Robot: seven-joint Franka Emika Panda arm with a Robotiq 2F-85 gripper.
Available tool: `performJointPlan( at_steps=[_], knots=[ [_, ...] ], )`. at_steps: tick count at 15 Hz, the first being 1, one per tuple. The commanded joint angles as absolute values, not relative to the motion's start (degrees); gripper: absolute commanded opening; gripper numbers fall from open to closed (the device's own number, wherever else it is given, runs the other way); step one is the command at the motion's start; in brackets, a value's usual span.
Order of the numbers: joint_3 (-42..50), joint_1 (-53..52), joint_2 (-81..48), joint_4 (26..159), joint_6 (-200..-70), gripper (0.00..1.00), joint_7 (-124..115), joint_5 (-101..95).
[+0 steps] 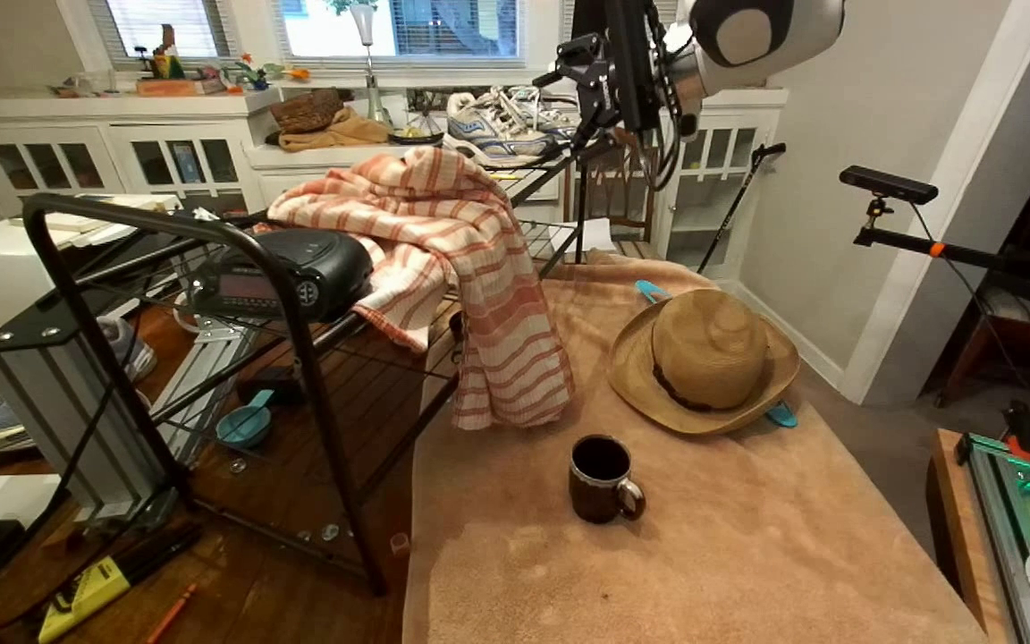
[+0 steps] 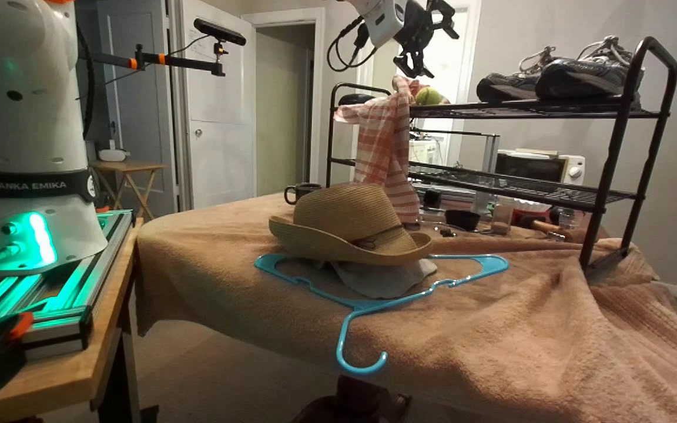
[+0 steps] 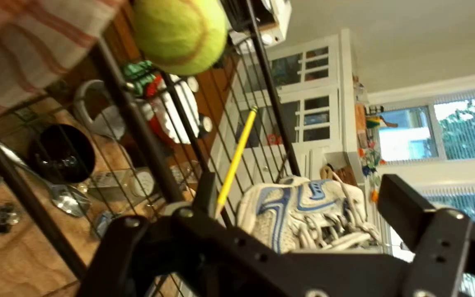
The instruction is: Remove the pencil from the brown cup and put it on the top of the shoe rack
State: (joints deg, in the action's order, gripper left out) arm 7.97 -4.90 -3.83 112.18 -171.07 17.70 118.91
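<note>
Yellow on the pencil (image 3: 237, 154), just beside one of the black fingers (image 3: 204, 194) in the wrist view; yellow-green on the ball (image 3: 182, 33), farther from them; white with blue stripes on the shoe (image 3: 276, 210), seen between them. Below the fingers, reddish checks over cream on the cloth (image 1: 470, 250), near-black brown on the cup (image 1: 594, 496), tan with a dark band on the hat (image 1: 712, 349), bright blue on the hanger (image 2: 365, 306).

White arm (image 2: 27, 117), black end effector (image 3: 303, 198) (silvery screws (image 3: 132, 222))
</note>
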Motion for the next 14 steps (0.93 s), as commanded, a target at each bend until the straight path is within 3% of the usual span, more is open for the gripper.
performJointPlan(
  at_steps=[1, 8, 14],
  knots=[
    [4.66, -2.61, 2.01, 123.83, -166.2, 1.0, 10.47, 103.87],
    [5.33, -2.27, 8.18, 136.2, -160.93, 1.0, -0.92, 72.08],
    [2.44, 5.57, 11.37, 140.22, -155.06, 1.0, -10.88, 44.51]
  ],
)
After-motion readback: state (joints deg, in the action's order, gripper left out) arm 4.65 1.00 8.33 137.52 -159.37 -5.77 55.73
